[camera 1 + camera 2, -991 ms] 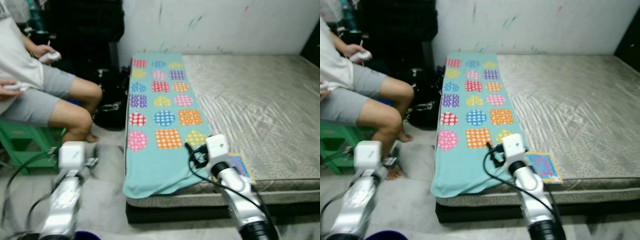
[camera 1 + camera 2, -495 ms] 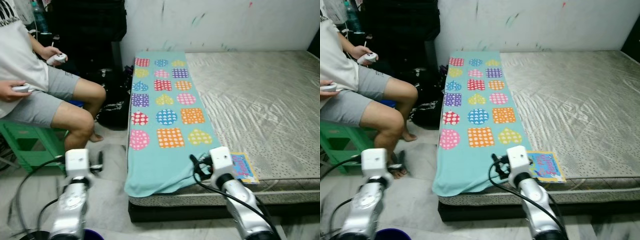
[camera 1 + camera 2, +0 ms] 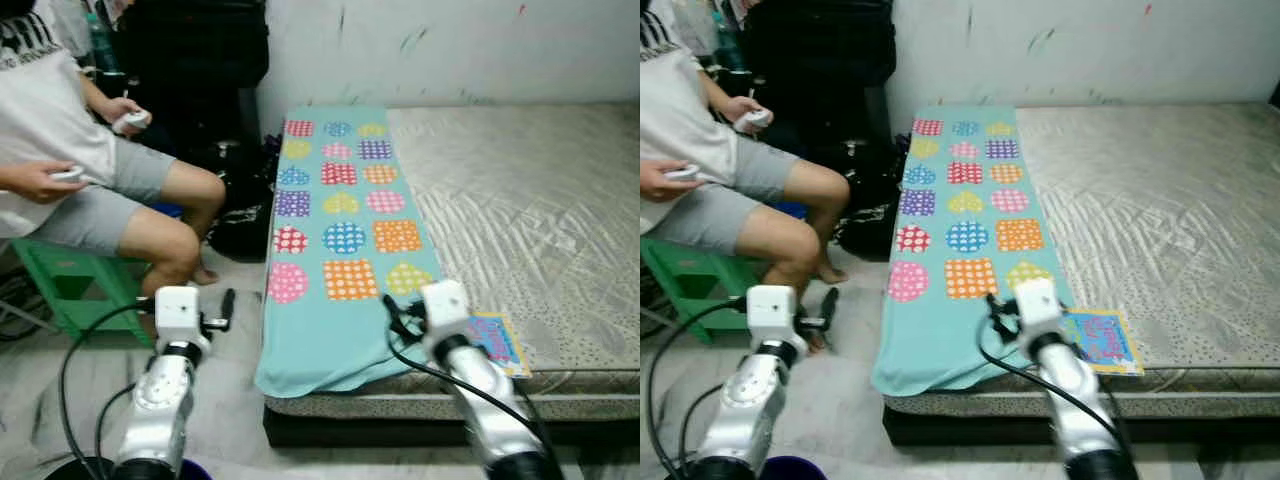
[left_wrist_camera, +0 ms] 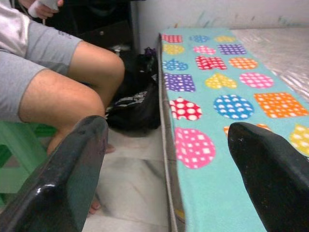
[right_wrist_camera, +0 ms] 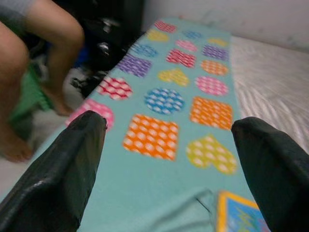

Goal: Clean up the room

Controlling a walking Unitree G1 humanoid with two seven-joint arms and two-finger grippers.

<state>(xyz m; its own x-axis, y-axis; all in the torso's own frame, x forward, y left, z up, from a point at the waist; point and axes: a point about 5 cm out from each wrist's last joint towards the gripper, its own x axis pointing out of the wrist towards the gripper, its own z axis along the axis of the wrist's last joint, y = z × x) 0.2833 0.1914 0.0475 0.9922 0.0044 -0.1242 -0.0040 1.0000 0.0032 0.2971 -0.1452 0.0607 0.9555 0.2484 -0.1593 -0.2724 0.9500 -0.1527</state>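
The teal blanket [image 3: 345, 240] with bright dotted patches lay along the mattress [image 3: 520, 200] edge, directly ahead of the right gripper [image 5: 174, 159], whose fingers stood wide apart and empty. A small picture book [image 3: 495, 340] rested just beside that gripper. Over the past second the camera had swung, bringing the left gripper [image 4: 169, 159], also spread and empty, beside a seated person [image 3: 70, 170]; cleanup seemingly had not begun.

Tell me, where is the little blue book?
The book lies on the mattress near its front edge, right beside the blanket, just right of the right pincer.
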